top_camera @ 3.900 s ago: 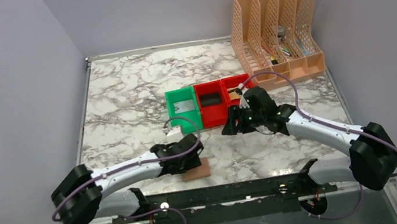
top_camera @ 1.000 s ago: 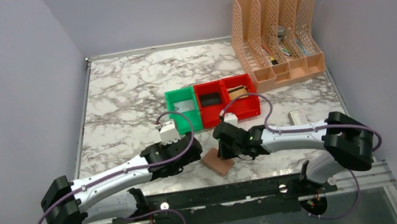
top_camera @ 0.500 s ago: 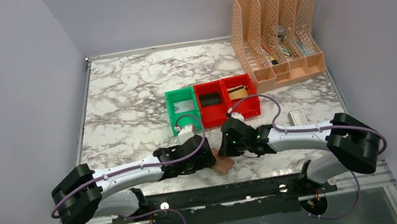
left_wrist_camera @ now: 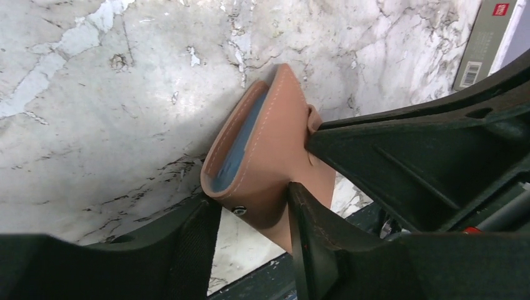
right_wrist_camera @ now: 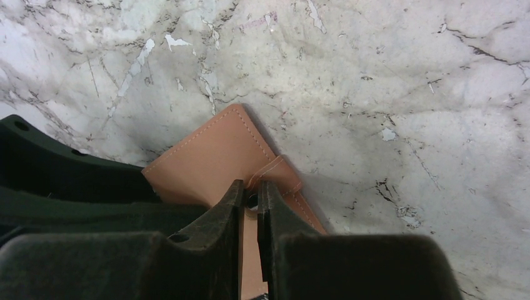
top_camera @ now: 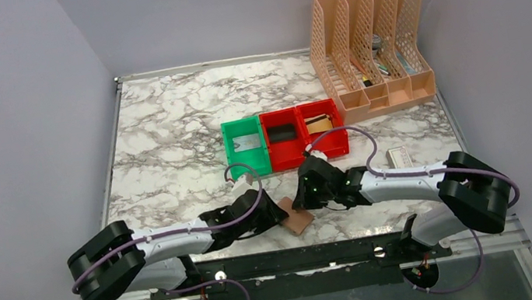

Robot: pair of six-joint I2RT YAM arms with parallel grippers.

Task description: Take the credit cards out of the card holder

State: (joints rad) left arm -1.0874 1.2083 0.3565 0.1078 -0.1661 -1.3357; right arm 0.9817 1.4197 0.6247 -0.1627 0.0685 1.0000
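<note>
Newly closed in, left jaws are closing around the card holder's edge, right jaws clench its tab

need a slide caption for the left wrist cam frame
Left tool is closing around a corner of the brown card holder while the right tool pinches its strap; blue lining showing, no cards in view.

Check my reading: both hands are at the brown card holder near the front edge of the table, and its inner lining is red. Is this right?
Not quite. The card holder has a light blue lining, not red; the left wrist view shows it. The left hand and right hand are at it.
</note>
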